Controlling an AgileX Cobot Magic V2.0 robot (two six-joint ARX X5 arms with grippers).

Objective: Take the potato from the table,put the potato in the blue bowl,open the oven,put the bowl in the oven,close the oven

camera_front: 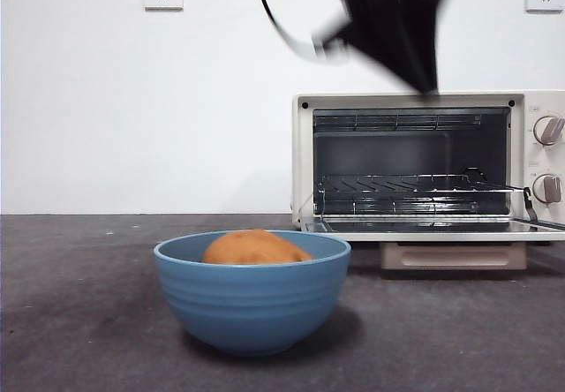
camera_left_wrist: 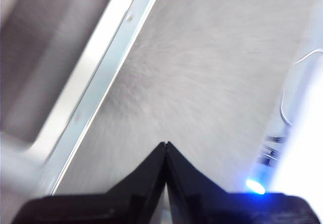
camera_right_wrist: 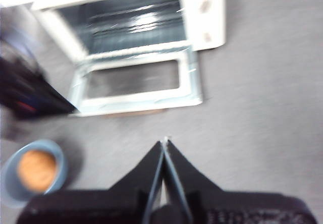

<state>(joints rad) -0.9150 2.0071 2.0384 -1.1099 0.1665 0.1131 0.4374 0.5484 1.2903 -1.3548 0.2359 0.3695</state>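
The potato (camera_front: 254, 247) is seated in the blue bowl (camera_front: 252, 295); the oven (camera_front: 424, 164) is open. Both grippers' jaws are clenched, empty. The bowl should be gripped by its rim and kept level.

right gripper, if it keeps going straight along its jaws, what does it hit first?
Probably bare table. The right gripper, jaws shut, points at the grey surface just before the lowered door of the oven. The blue bowl with the potato sits off to one side. The picture is blurred, so depth is uncertain.
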